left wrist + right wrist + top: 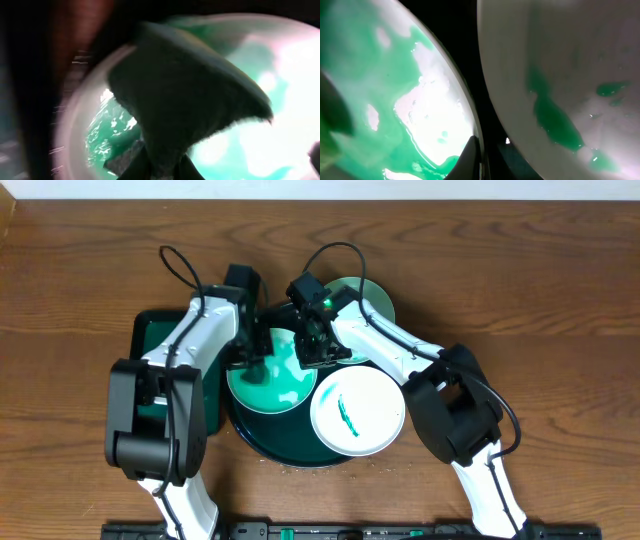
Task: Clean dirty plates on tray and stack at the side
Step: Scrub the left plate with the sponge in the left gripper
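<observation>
The round dark tray holds a plate smeared all over with green and a white plate with one green streak. A third pale-teal plate lies at the back right, partly hidden by my right arm. My left gripper is shut on a dark cloth and presses it on the smeared plate. My right gripper pinches that plate's rim; one finger shows on it. The streaked plate lies just beside it.
A smaller rectangular dark green tray sits left of the round tray, under my left arm. Small water drops dot the wooden table in front of the round tray. Both grippers sit close together at the smeared plate.
</observation>
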Controlling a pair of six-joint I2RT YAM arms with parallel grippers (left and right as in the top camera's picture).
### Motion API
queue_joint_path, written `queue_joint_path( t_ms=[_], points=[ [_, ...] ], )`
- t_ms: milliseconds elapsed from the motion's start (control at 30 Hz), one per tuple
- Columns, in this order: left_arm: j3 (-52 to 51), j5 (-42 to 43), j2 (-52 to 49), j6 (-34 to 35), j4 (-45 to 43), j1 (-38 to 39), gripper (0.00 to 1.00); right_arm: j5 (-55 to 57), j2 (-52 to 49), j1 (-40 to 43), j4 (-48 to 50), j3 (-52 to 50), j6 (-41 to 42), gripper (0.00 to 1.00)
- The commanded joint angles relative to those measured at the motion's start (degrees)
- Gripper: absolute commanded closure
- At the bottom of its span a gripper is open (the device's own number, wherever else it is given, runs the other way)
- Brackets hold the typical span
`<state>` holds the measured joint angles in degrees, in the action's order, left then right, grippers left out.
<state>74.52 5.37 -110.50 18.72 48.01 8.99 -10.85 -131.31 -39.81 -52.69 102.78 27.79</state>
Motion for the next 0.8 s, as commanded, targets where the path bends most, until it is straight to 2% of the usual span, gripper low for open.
queue_joint_path(
  t_ms=[0, 100, 200, 333, 433, 633, 700, 767],
  points=[
    [1.27, -12.31, -1.49, 3.96, -0.46, 0.04, 0.93, -1.66, -1.79, -0.35, 0.09, -0.48, -1.29, 0.99],
    [-0.85, -11.67, -1.51, 4.81, -0.61, 2.23, 0.93, -1.64, -1.79, -0.35, 0.07, -0.48, -1.29, 0.99],
    [-2.54, -7.30, -1.51, 3.98, -0.22, 4.39, 0.93, -1.64, -1.79, -0.35, 0.02, -0.48, -1.29, 0.99],
    [-3.21, 6.54, -1.51, -1.49, 0.61, 7.15, 0.93, -1.64, -1.79, -0.35, 0.02, -0.48, -1.29, 0.99],
    [-3.21, 13.03, -1.49, -1.75, -0.59, 7.85, 0.93, -1.64, -1.79, -0.35, -0.02, -0.48, -1.29, 0.99],
    [-2.16, 12.96, -1.40, -1.22, -3.48, 3.34, 0.93, -1.66, -1.79, -0.35, -0.33, -0.48, -1.29, 0.99],
    [-2.16, 8.74, -1.36, 1.16, -4.28, 1.03, 0.92, -1.64, -1.79, -0.35, -0.26, -0.48, -1.31, 0.99],
    [-2.19, 0.09, -1.36, 4.39, -3.78, -1.16, 0.93, -1.62, -1.79, -0.35, -0.22, -0.48, -1.31, 0.99]
  ],
)
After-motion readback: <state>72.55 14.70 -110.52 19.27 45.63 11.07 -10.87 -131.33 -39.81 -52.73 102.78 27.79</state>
